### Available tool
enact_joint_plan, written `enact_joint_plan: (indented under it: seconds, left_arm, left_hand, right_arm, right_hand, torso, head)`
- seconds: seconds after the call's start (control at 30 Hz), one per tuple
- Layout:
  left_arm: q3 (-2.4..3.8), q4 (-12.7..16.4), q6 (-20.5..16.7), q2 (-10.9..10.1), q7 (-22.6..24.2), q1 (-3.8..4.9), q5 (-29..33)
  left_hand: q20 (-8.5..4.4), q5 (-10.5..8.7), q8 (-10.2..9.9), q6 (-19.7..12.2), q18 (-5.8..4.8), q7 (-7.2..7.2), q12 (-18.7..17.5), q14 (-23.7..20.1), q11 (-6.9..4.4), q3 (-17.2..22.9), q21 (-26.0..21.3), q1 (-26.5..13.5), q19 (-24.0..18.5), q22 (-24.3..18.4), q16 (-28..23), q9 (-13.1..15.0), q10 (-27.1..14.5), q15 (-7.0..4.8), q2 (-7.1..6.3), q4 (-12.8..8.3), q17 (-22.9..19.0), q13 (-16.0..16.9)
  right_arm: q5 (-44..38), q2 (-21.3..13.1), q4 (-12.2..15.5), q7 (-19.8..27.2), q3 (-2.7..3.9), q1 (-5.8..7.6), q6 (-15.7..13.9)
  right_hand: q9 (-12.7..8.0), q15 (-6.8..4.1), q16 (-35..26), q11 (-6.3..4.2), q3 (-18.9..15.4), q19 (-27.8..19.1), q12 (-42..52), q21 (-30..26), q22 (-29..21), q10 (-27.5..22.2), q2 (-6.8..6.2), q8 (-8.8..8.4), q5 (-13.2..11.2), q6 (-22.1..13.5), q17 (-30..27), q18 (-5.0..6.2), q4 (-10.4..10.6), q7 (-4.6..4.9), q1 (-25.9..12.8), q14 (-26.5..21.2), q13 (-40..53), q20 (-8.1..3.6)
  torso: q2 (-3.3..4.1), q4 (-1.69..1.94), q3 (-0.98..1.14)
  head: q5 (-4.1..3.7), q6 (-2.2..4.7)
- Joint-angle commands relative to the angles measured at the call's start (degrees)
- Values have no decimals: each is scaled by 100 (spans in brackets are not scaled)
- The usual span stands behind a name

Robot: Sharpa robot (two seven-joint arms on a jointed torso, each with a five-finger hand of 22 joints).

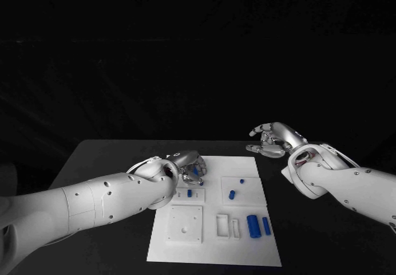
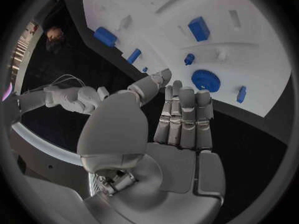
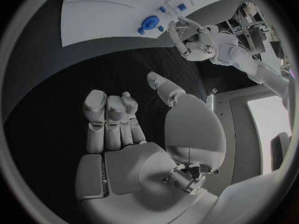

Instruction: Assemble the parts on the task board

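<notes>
One white task board (image 1: 216, 240), two hands, some seven blue parts, among them one gear (image 2: 206, 80)

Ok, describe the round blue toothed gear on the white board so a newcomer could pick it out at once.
Start at the white rectangular task board in the middle of the black table, then go to its far end, where the left silver hand hovers. The round blue toothed gear lies flat there, just beyond that hand's fingertips. It is the only wide toothed disc; the other blue parts nearby are small pegs and blocks.

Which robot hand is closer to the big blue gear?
Left. The left hand hovers right over the blue gear on the task board; the right hand hangs off beyond the board's far corner.
</notes>
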Motion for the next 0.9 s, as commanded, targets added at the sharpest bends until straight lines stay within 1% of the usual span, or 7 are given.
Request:
enact_joint_plan:
  seconds: [0.03,0.07,0.23,0.3,0.4,0.8,0.9]
  left_arm:
    - [-8,-73,431,77,-163,1,-854]
    - [-14,-109,490,105,-209,2,-935]
    - [-95,-180,581,176,-259,1,-1096]
    - [-126,-238,584,215,-264,1,-1136]
    - [-139,-263,499,214,-257,0,-1188]
    - [-118,-160,-20,15,-88,-1,-917]
    - [-14,-165,51,-31,-111,0,-796]
  left_hand:
    - [-185,-264,-41,-6,103,14,-159,129,66,-98,85,-41,112,22,103,-26,-202,22,-35,47,35,-72]
    - [-164,-379,-54,-21,128,18,-210,144,82,-108,98,-49,134,27,119,-47,-223,44,-64,52,40,-99]
    - [-101,-568,-100,-69,237,49,-398,201,131,-103,140,-99,220,38,174,-156,-218,92,-150,152,49,-203]
    - [-90,-576,-98,-57,263,47,-448,202,132,-93,144,-94,228,41,179,-190,-181,95,-163,178,45,-232]
    - [-85,-582,-100,-55,283,47,-499,225,133,-92,154,-94,241,46,204,-225,-150,96,-174,203,48,-260]
    - [-77,-590,-125,-101,313,75,-612,252,130,-105,165,-131,277,47,216,-329,-37,93,-240,298,28,-322]
    - [-85,-591,-117,-92,325,71,-638,278,116,-110,167,-165,302,42,226,-361,30,79,-256,365,21,-336]
  right_arm:
    - [-3,12,0,73,3,1,30]
    - [-3,14,0,74,3,1,29]
    - [-3,24,2,78,3,1,32]
    - [-3,23,5,78,3,1,33]
    - [-3,29,10,81,3,1,29]
    - [-3,27,7,89,3,1,14]
    - [-3,23,8,90,3,1,16]
  right_hand:
    - [-8,8,-24,95,-25,8,35,-26,33,-130,18,-1,16,28,5,810,24,25,-23,37,-8,-43]
    - [-8,8,-24,95,-26,8,35,-26,34,-130,18,-1,18,28,5,810,25,25,-22,37,-9,-43]
    - [-8,9,-24,96,-27,8,36,-26,34,-130,19,-1,25,27,5,810,25,26,-20,38,-10,-43]
    - [-9,9,-24,96,-27,9,37,-26,34,-129,19,-1,27,27,5,810,25,26,-19,39,-11,-43]
    - [-9,9,-24,96,-27,9,37,-26,34,-129,20,-1,29,26,5,810,25,26,-18,39,-11,-44]
    - [-9,9,-25,96,-30,10,38,-27,35,-129,22,-2,37,26,6,810,27,26,-17,41,-13,-44]
    - [-9,9,-25,96,-30,11,38,-27,35,-128,23,-2,39,26,6,810,28,26,-16,41,-14,-44]
  torso:
    - [-5,2,7]
    - [-8,7,4]
    - [-4,9,1]
    - [-4,9,2]
    - [-4,8,1]
    - [-3,9,-6]
    - [-5,12,-6]
  head:
    - [-10,-12]
    - [-13,-16]
    - [-15,-31]
    - [-21,-34]
    - [-20,-38]
    - [-39,-33]
    - [-47,-35]
